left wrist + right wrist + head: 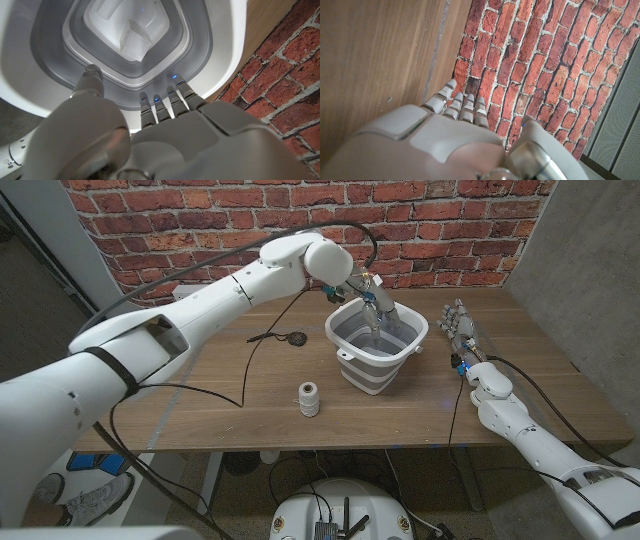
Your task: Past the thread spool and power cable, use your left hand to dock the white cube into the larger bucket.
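Observation:
The white cube lies on the floor of the bucket, free of my fingers. This bucket has grey folding walls and a white rim and stands at the table's middle back. My left hand hangs over its opening with fingers pointing down into it; in the left wrist view the left hand has its fingers apart and holds nothing. My right hand stays to the right of the bucket with straight fingers and nothing in it, as the right hand also looks from its own wrist.
A white thread spool stands upright near the table's front edge, in front of the bucket to its left. A black power cable lies left of the bucket and trails toward the front left. A brick wall rises behind the table.

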